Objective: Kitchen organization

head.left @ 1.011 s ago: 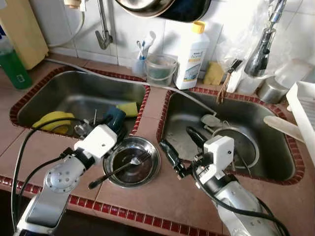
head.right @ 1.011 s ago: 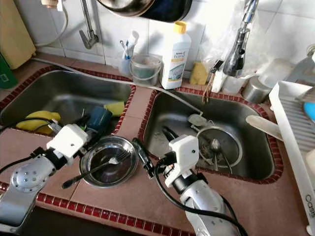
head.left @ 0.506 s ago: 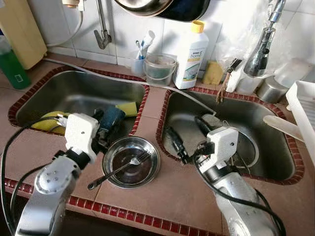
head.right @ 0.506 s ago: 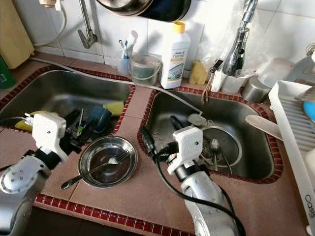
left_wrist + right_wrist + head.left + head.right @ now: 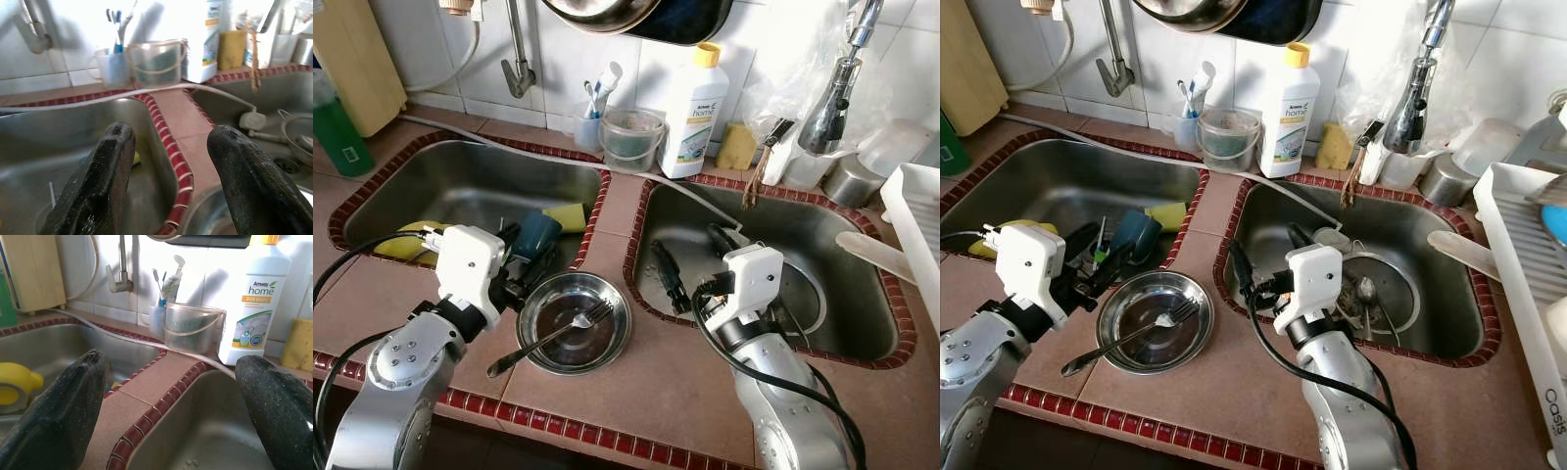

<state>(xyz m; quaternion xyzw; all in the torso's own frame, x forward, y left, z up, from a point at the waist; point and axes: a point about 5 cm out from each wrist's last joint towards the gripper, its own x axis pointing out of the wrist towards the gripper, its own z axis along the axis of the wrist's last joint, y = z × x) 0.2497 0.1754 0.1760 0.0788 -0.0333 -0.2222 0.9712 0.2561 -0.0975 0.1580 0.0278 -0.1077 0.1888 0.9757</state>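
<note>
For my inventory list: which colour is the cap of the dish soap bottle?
The cap is yellow-orange; left eye view shows it best.

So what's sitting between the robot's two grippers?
A steel bowl with a fork in it, on the tiled counter between the left gripper and right gripper, seen in both eye views.
</note>
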